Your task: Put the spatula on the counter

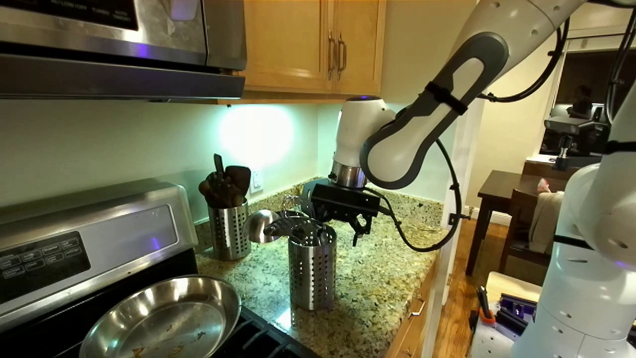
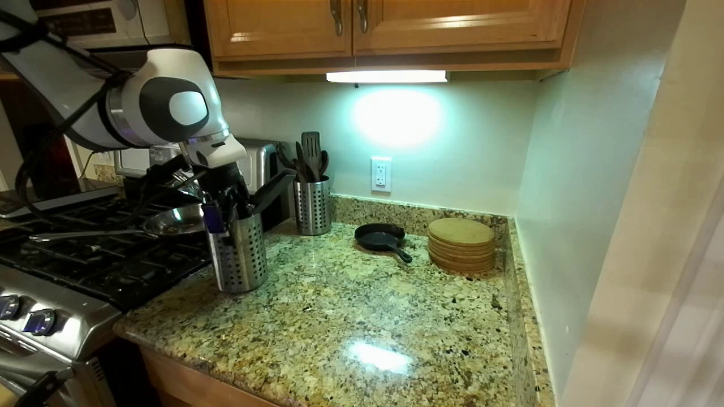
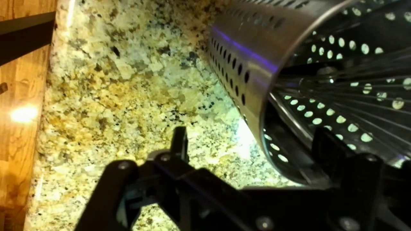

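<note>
A perforated steel holder stands upright on the granite counter, filled with utensils. The spatula looks to be the black flat head slanting out of its top; its handle is hidden inside. My gripper is at this holder's mouth, fingers spread wide. In the wrist view one finger is outside over the speckled counter, and the opposite one overlaps the holder's opening. The holder's rim shows between them, and no utensil is pinched there. Which dark shape inside is the spatula's handle, I cannot tell.
Behind stands a similar holder of dark utensils. A steel ladle overhangs the near holder. A frying pan rests on the stove. Farther along the counter are a small black skillet and stacked round boards. Cabinets hang overhead.
</note>
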Controlling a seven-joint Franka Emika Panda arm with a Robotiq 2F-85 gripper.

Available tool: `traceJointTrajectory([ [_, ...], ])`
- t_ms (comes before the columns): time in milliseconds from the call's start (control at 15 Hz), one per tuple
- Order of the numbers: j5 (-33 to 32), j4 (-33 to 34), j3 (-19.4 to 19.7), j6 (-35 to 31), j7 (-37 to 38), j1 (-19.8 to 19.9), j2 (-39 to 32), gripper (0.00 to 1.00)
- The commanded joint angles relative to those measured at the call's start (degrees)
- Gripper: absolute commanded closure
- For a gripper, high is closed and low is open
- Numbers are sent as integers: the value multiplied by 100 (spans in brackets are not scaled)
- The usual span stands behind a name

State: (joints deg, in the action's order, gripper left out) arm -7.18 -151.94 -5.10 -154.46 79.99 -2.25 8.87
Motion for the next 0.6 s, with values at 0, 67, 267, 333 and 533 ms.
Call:
traceJointTrajectory([
  [0, -397, -171, -209, -93, 393, 293, 451, 0],
  [67, -437, -159, -244, -82, 423, 342, 513, 0],
  [267, -574, -131, -348, -82, 535, 491, 668, 0],
  [333, -632, -118, -387, -85, 573, 551, 720, 0],
  [533, -730, -93, -472, -101, 641, 694, 867, 0],
])
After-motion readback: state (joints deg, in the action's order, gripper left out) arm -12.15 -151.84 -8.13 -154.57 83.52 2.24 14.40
